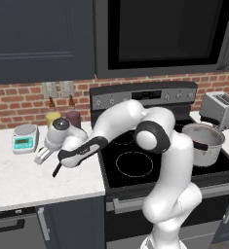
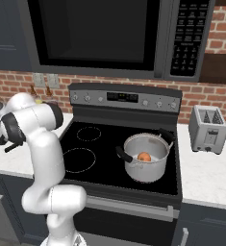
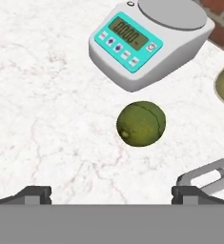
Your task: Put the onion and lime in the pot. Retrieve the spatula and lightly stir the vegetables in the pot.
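Note:
The lime (image 3: 141,123), a small green ball, lies on the white marble counter just ahead of my gripper (image 3: 112,195), whose fingertips (image 3: 35,194) stand wide apart with nothing between them. The gripper (image 1: 42,154) hangs low over the counter left of the stove. The spatula's slotted metal head (image 3: 205,177) pokes in beside the right fingertip, and its black handle (image 1: 56,170) shows under my hand. The steel pot (image 2: 145,174) stands on the stove's front right burner with the onion (image 2: 144,156) inside. The pot (image 1: 203,153) also appears right of my arm.
A white and teal kitchen scale (image 3: 149,43) sits just beyond the lime; the scale (image 1: 26,137) is near the brick wall. Two jars (image 1: 62,118) stand behind my hand. A silver toaster (image 2: 208,129) is on the counter right of the stove.

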